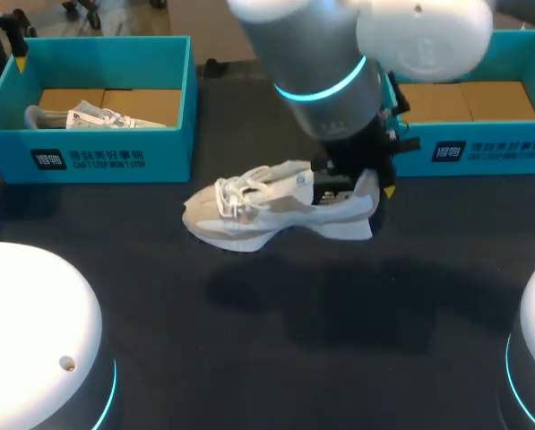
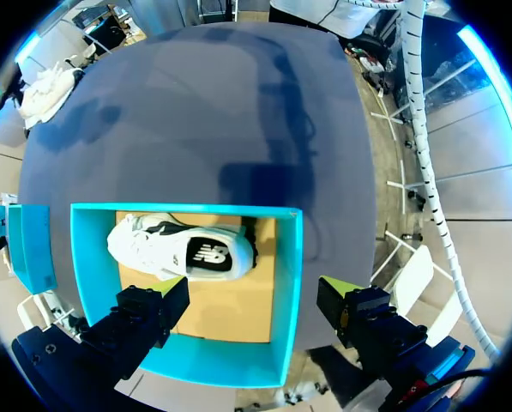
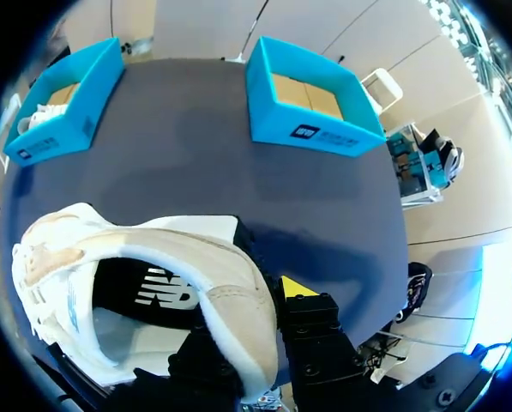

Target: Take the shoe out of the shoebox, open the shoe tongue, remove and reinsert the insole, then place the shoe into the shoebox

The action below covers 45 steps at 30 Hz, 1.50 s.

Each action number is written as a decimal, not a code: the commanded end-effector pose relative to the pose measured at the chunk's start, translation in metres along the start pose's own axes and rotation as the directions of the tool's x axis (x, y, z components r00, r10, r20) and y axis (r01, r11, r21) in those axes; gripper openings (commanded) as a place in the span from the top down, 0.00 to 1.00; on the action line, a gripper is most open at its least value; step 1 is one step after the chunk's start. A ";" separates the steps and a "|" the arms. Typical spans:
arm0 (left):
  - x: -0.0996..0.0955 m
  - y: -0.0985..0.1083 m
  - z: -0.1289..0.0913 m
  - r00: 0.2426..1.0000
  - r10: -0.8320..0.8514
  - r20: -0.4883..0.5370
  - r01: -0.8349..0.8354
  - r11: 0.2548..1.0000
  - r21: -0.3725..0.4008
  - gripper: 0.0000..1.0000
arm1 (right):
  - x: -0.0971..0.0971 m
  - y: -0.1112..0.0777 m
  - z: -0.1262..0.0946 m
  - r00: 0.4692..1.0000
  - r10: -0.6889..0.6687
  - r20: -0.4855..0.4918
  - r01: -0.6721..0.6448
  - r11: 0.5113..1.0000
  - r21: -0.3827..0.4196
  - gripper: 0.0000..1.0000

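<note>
Dark tabletop (image 1: 276, 322) lies under the shoe (image 1: 249, 222), heel clamped between right fingers (image 3: 311, 330); left fingers (image 2: 363, 318) apart.

Bare dark grey table (image 1: 276, 358)

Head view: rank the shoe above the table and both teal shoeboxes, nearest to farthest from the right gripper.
1. Shoe above the table: its heel is in the right gripper's jaws.
2. Right shoebox: just behind it, at right.
3. Left shoebox: far across, at left.
</note>
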<state>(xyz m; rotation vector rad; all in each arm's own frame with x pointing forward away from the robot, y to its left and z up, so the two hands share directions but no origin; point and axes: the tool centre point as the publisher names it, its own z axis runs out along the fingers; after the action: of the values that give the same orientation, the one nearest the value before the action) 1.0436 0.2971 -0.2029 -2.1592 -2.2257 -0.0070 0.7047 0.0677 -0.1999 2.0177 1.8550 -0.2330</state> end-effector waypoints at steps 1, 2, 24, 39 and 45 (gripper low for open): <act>0.000 -0.001 0.000 1.000 0.000 -0.002 0.000 1.000 -0.002 0.00 | 0.006 -0.005 0.024 1.000 -0.005 -0.021 0.005 1.000 0.003 1.00; 0.000 -0.001 0.000 1.000 0.000 -0.002 0.000 1.000 -0.002 0.00 | 0.008 -0.006 0.028 1.000 -0.013 -0.024 0.013 1.000 0.008 1.00; 0.000 -0.001 0.000 1.000 0.000 -0.002 0.000 1.000 -0.002 0.00 | 0.046 -0.014 0.108 0.998 -0.062 -0.020 0.063 0.997 0.035 1.00; 0.000 -0.001 0.000 1.000 0.000 -0.002 0.000 1.000 -0.002 0.00 | 0.049 -0.009 0.148 0.999 -0.022 -0.024 0.023 0.998 0.054 1.00; 0.000 -0.001 0.000 1.000 0.000 -0.002 0.000 1.000 -0.002 0.00 | 0.048 -0.012 0.158 0.999 0.007 -0.049 -0.003 0.997 0.082 0.98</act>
<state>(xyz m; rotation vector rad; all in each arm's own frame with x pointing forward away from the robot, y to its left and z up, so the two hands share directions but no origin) 1.0435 0.2971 -0.2029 -2.1593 -2.2256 -0.0070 0.7198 0.0554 -0.3605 2.0843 1.8895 -0.2809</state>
